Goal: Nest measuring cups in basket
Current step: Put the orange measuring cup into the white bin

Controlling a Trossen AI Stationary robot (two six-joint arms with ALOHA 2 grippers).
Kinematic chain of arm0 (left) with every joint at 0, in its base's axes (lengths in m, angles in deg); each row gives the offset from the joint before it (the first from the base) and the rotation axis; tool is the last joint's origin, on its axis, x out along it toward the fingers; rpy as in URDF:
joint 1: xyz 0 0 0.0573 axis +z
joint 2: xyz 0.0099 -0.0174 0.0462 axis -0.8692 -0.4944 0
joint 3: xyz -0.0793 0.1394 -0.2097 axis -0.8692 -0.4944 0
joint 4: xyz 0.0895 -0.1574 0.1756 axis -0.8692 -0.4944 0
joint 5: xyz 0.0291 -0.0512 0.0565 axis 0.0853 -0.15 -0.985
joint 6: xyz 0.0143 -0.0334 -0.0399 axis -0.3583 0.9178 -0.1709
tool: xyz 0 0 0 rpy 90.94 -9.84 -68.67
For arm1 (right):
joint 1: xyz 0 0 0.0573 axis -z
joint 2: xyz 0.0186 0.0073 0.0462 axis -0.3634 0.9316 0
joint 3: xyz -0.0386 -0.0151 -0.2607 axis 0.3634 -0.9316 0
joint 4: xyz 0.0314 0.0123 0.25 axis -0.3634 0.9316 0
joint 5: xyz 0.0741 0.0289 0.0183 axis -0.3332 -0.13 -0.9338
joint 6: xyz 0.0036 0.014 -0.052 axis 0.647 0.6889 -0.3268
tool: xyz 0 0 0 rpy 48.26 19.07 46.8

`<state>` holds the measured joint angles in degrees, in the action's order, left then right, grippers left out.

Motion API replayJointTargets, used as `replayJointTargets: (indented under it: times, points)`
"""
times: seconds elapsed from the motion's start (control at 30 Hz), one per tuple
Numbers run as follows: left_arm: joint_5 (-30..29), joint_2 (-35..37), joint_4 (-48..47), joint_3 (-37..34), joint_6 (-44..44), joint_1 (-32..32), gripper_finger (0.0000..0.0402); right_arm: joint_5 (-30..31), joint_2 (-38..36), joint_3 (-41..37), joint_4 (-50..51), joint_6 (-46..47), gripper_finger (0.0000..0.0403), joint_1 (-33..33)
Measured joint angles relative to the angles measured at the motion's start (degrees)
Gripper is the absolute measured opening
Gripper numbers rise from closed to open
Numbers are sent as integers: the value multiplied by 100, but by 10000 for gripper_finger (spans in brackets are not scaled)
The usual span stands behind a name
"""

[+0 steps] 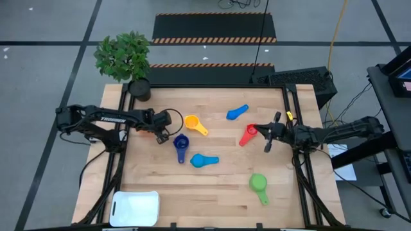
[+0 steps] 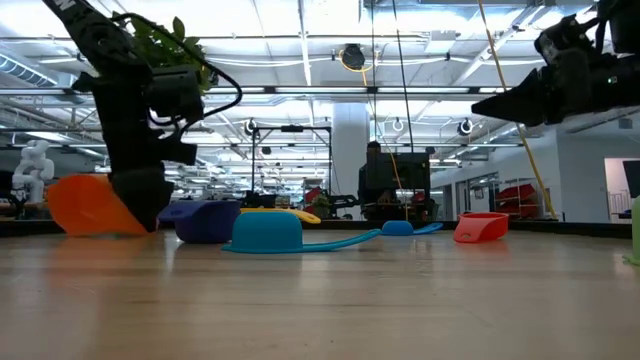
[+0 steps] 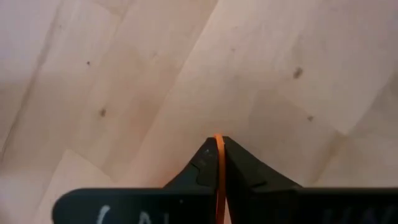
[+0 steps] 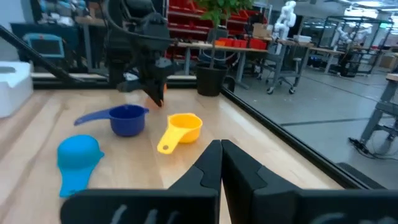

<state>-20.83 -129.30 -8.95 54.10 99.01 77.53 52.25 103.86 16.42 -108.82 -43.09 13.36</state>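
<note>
My left gripper (image 1: 160, 133) is at the table's left-middle, shut on the orange cup (image 2: 90, 205). The other cups lie loose on the wood on their bowls and handles. They are yellow (image 1: 195, 123), dark blue (image 1: 181, 146), light blue (image 1: 204, 160), a second blue one (image 1: 237, 113), red (image 1: 248, 135) and green (image 1: 259, 185). The white basket (image 1: 135, 208) rests at the near left corner. My right gripper (image 1: 270, 132) hovers shut just right of the red cup, raised above the table (image 2: 520, 100), touching nothing. My left gripper pinches a thin orange part of the cup, seen edge-on (image 3: 219, 158), between its two fingers. It comes from above, pointing down. The orange bowl (image 2: 88, 205) sits tilted beside the fingers, low over the wood. Whether it is lifted clear cannot be told.
A dark plant pot with a leafy plant (image 1: 137, 88) stands at the far left corner. Bare wood lies between the left gripper and the basket, and along the near edge between the basket and the green cup. The dark blue cup is close to the left gripper.
</note>
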Motion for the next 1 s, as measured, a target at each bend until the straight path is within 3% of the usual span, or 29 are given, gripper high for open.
replayJointTargets:
  times: [0.47, 0.67, 0.83, 1.0]
  points:
    - [-308, 1139, 6, 341, 303, -886, 3, 71, 136, -2, -718, 98, 0, -194]
    - [-468, 1659, 988, 503, 77, -1560, 3, 612, 522, 60, -1572, 436, 0, -192]
    - [-507, 1888, 2154, 512, -207, -2173, 4, 616, 1107, 768, -1281, 762, 0, -279]
    - [-544, 1885, 3079, 514, -359, -2712, 3, 612, 2166, 1936, -630, 780, 0, -812]
